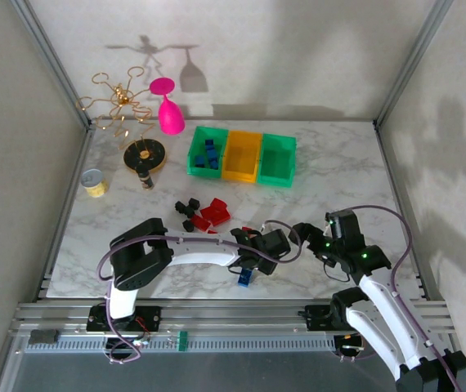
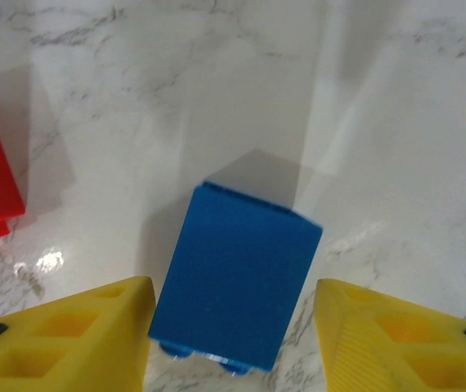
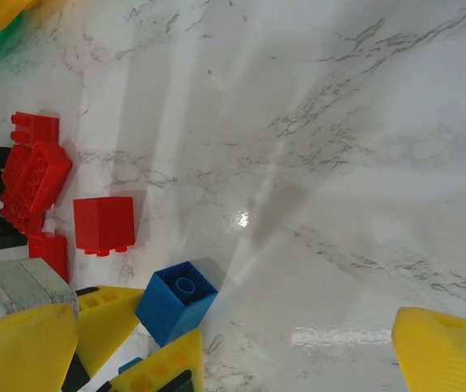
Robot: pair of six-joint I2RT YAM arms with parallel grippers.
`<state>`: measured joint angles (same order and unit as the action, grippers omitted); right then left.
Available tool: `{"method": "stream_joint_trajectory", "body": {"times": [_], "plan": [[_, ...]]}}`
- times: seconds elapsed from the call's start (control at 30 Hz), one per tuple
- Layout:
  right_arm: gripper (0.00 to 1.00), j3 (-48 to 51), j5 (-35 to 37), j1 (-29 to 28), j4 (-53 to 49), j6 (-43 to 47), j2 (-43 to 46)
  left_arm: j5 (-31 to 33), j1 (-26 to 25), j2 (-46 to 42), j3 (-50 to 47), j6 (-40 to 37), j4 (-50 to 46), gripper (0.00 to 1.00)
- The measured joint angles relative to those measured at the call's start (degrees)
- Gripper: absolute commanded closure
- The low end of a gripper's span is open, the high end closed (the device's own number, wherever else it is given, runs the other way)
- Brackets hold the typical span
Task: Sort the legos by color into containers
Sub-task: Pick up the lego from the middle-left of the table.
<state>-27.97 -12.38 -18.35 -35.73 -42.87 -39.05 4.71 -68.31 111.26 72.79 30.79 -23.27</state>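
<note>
Left gripper (image 2: 231, 287): the jaws are wide and stand on both sides of a blue lego (image 2: 237, 269). The left yellow finger (image 2: 69, 331) is at the brick's edge. A strip of table shows between the brick and the other finger.
Blue lego, place: on the marble table (image 1: 339, 163), near the front edge and well apart from the bins.
Right gripper (image 3: 229, 327): the jaws are wide apart and hold nothing. It hangs over bare table just beside the blue lego.
Red legos (image 1: 214, 214): a small pile in the middle of the table, with one single brick (image 3: 104, 224) beside it.
Black legos (image 1: 187, 207): left of the red pile.
Left green bin (image 1: 193, 157): has several blue bricks (image 1: 209, 153) inside.
Yellow-orange bin (image 1: 243, 155): stands between the two green ones and touches them.
Right green bin (image 1: 277, 159): at the right end of the row.
Tin can (image 1: 94, 182): at the left edge; its label is too small to read.
</note>
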Motion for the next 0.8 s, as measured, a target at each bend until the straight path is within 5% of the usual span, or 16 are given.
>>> {"method": "stream_joint_trajectory", "body": {"times": [0.33,0.8], "plan": [[0.01,0.4,0.0,0.0,0.4,0.0,0.0,1.1,1.3,1.6,1.0,-1.1,1.0,0.68],[0.01,0.9,0.0,0.0,1.7,0.2,-0.8,1.3,1.9,0.0,1.0,-0.6,1.1,0.75]]}}
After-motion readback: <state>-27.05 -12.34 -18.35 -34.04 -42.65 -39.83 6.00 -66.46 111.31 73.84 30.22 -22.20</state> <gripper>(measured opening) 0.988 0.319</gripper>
